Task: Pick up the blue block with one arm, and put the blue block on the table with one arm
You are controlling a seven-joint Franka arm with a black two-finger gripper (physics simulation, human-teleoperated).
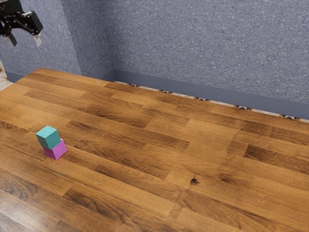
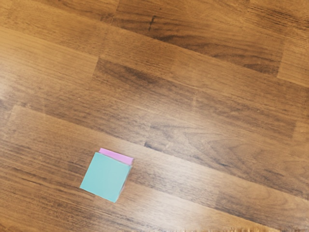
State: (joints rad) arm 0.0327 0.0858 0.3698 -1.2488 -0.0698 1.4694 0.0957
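My gripper (image 1: 24, 41) hangs high at the exterior view's upper left, its two fingertips standing wide apart with nothing between them. Well below it, a teal-blue block (image 1: 48, 137) rests on top of a magenta block (image 1: 56, 150), slightly offset from it. Both stand on the wooden table (image 1: 145, 159). From above in the wrist view, the blue block (image 2: 106, 177) covers most of the magenta block (image 2: 117, 156), of which a thin strip shows along one side.
A speckled blue-grey wall (image 1: 203, 43) with a plain baseboard (image 1: 193, 94) runs behind the table's far edge. A small dark knot mark (image 1: 194, 180) lies in the wood grain.
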